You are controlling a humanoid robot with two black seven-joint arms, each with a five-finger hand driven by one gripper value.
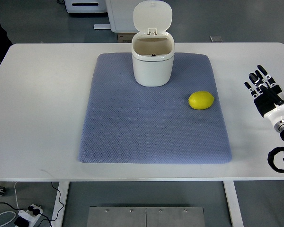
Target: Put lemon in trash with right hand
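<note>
A yellow lemon [201,100] lies on the right part of a blue-grey mat [132,127]. At the mat's far edge stands a small white trash bin [153,66] with its lid flipped up and its inside showing. My right hand [261,84] hovers over the bare table to the right of the mat, well apart from the lemon, its fingers spread and holding nothing. The left arm does not show.
The mat lies on a white table [42,104] whose front edge runs along the bottom. Beyond the far edge stands white furniture [118,14]. Cables and a power strip [26,213] lie on the floor at the lower left.
</note>
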